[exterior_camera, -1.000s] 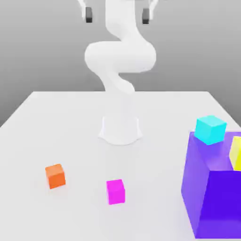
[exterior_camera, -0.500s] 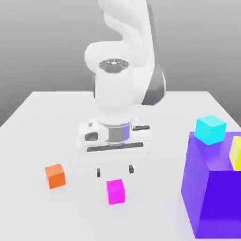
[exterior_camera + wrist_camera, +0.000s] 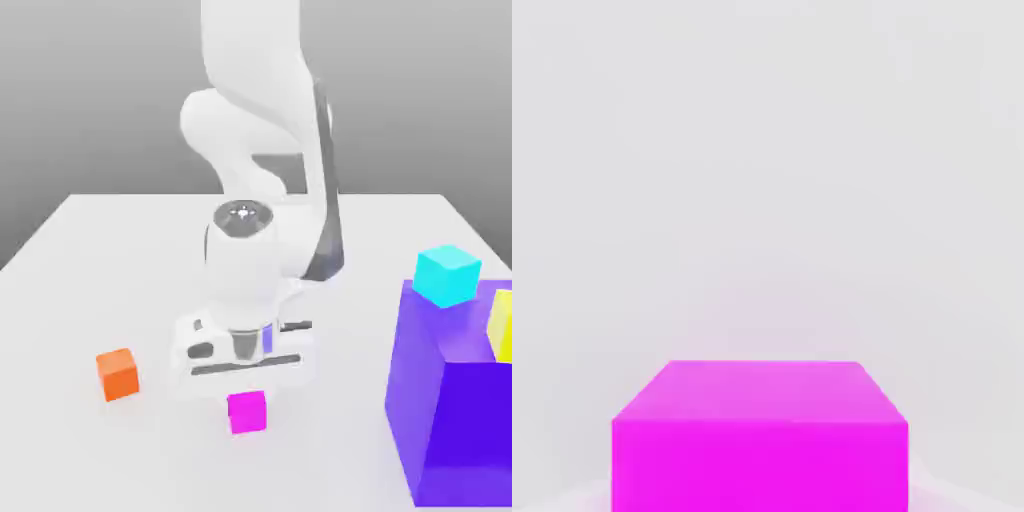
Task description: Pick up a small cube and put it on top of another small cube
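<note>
The hand [image 3: 246, 392] is sitting low over the magenta cube [image 3: 247, 411] on the table [image 3: 90, 270], clenching it. The hand view is showing the cube's [image 3: 760, 436] bare top close up, while the exterior view is also taking in the orange cube [image 3: 118, 374] and the cyan cube [image 3: 447, 275] resting on the purple block [image 3: 455, 400].
</note>
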Controlling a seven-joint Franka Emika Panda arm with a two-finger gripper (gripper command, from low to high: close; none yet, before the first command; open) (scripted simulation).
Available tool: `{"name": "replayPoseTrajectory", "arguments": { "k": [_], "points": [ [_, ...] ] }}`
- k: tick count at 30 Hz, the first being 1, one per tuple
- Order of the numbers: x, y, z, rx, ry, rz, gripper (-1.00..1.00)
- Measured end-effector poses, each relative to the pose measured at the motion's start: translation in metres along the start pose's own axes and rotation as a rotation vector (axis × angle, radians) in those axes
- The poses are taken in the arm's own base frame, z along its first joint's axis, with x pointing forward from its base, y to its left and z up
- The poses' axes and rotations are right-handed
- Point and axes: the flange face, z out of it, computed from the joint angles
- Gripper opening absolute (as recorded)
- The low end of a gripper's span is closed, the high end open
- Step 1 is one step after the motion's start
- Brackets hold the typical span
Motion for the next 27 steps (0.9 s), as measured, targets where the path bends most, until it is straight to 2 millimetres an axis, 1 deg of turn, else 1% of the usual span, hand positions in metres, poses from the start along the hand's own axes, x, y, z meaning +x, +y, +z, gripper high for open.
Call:
{"name": "replayPoseTrajectory", "arguments": {
  "k": [5,6,8,9,11,13,15,18,22,24,26,27],
  "points": [
    [-0.001,0.001,-0.042,0.000,0.000,0.001,-1.00],
    [0.002,0.000,-0.046,0.000,0.000,0.020,-1.00],
    [0.013,-0.011,-0.061,-0.002,0.000,0.011,-1.00],
    [0.018,-0.020,-0.071,-0.003,0.000,-0.010,-1.00],
    [0.013,-0.060,-0.091,-0.005,0.001,-0.120,-1.00],
    [0.013,-0.087,-0.115,-0.008,0.002,-0.194,-1.00],
    [0.008,-0.111,-0.141,-0.010,0.004,-0.285,-1.00],
    [-0.011,-0.144,-0.183,-0.010,0.004,-0.465,-1.00],
    [-0.054,-0.181,-0.244,-0.007,0.002,-0.740,-1.00],
    [-0.080,-0.194,-0.275,-0.005,0.001,-0.880,-1.00],
    [-0.107,-0.201,-0.304,-0.002,0.000,-1.018,-1.00],
    [-0.115,-0.202,-0.307,0.001,-0.001,-1.065,-1.00]
  ]
}}
